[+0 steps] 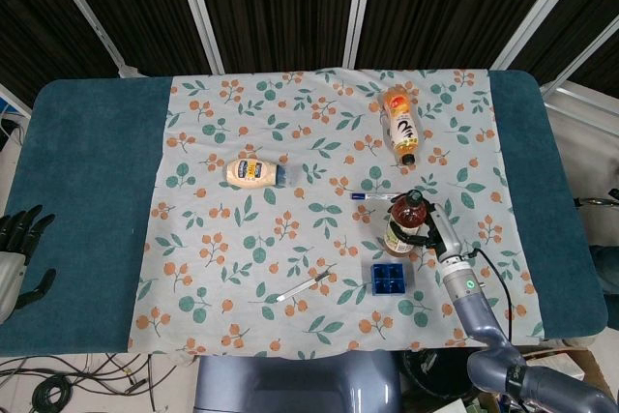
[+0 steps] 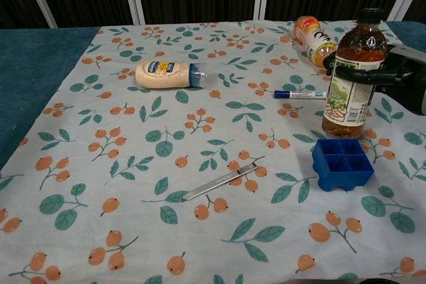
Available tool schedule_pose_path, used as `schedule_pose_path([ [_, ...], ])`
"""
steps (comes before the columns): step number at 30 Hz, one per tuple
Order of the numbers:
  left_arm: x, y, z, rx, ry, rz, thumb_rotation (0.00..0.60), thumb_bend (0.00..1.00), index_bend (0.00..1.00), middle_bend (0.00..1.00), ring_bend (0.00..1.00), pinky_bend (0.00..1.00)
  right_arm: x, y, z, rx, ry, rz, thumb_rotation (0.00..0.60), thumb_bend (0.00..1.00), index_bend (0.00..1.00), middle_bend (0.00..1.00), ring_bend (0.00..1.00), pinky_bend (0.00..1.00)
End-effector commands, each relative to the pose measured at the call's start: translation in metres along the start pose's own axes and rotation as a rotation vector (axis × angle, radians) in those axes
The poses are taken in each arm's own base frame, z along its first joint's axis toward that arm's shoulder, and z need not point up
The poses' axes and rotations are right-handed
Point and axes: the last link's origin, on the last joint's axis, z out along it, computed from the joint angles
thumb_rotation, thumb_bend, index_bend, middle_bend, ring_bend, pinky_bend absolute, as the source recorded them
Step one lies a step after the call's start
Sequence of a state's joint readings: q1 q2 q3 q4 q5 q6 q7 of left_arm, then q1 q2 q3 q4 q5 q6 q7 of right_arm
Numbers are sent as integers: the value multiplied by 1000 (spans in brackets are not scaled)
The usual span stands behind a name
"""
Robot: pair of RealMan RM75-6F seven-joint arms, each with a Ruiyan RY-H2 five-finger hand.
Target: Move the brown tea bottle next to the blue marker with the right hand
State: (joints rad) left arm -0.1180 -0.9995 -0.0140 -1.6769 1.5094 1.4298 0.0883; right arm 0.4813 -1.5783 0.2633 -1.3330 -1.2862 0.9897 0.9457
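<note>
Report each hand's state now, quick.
Left hand: open, holding nothing.
Right hand: holding the brown tea bottle, upright.

The right hand runs off the chest view's edge — the bottle perhaps hides its fingertips.

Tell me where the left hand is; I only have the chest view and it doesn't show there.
Observer: In the head view the left hand is by the table's near-left edge, fingers apart, holding nothing.
Operator: And the right arm? I see only the hand.
Observer: The right arm reaches in from the near-right side; the right hand holds the tea bottle from its right.
Operator: Where is the bottle from above?
Observer: On the near side of the marker, by its right end, with the blue tray nearer still.
</note>
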Motion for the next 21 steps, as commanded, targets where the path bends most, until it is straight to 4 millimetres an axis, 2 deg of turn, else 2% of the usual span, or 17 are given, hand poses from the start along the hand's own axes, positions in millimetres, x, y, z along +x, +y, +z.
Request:
schedule_pose_path([
  [1,0,0,0,0,-2,1,600,364,100,0,2,75,-2,2,0,4,-16,-9,600,155,357,286,351,313],
  [3,0,0,0,0,-3,3,600,365,100,0,2,75,-1,4,-1,-2,-33,-15,600,117,250,205,259,239],
  [6,0,0,0,2,-3,3,600,364,100,0,2,75,0,5,-1,-3,-46,-7,600,85,190,147,196,199],
  [15,-1,0,0,4,-8,8,600,365,100,0,2,86,9,1,-6,10,-49,12,600,76,163,92,156,153],
  [21,-1,0,0,6,-10,10,600,365,100,0,2,86,18,-14,-20,73,-43,12,600,50,141,79,128,142],
])
